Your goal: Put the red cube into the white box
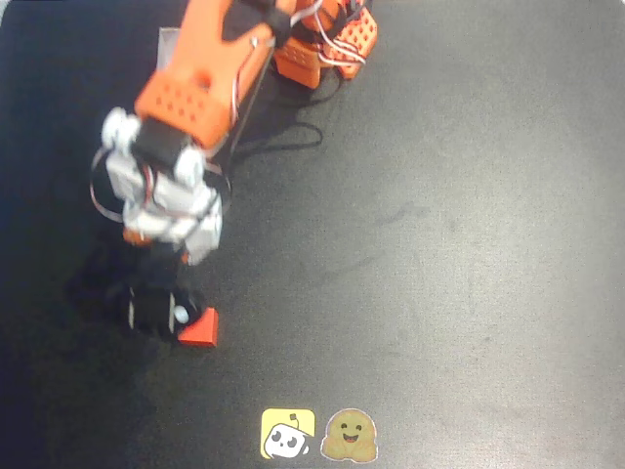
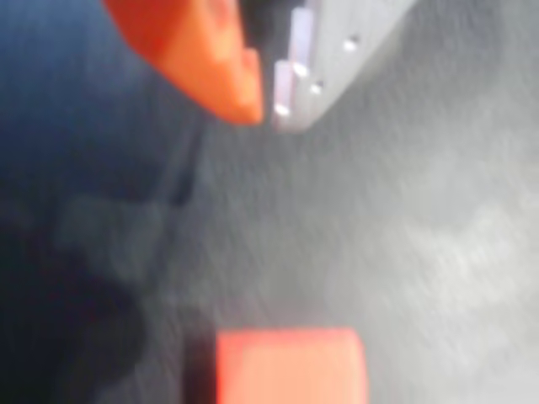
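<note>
In the overhead view, the red cube [image 1: 200, 328] lies on the black table [image 1: 439, 244], just above two stickers [image 1: 318, 435] at the lower edge. The arm's [image 1: 195, 98] gripper [image 1: 161, 308] hovers just left of the cube. In the blurred wrist view the gripper [image 2: 265, 105] tips nearly meet with nothing between, cube [image 2: 290, 366] below

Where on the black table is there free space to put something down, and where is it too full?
Free: the whole right half of the table, right of the arm and above the two stickers. The bottom-left corner also looks bare. Crowded: the left side, where the gripper hovers near the red cube, and the top, around the arm's base and wires.
</note>
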`<state>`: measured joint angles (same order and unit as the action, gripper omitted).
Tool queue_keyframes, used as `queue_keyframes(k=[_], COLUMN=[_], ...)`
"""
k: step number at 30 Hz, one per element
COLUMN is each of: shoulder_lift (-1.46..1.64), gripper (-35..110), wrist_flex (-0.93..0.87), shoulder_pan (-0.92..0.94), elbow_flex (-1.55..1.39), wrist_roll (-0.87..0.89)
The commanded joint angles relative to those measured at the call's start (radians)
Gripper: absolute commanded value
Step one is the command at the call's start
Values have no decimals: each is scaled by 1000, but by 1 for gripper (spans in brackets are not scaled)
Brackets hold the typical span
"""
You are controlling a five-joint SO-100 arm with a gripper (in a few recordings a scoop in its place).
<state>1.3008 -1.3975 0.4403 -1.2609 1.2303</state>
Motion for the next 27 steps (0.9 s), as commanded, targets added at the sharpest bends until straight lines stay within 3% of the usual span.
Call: queue_keyframes(k=[1,17,27], shoulder_lift=[-51,-374,-396], gripper=[0,19,23], wrist_flex=[-9,-77,-86], shoulder_pan=[-35,-77,-109], elbow_flex=[124,489,508], wrist_roll=[-5,6,31])
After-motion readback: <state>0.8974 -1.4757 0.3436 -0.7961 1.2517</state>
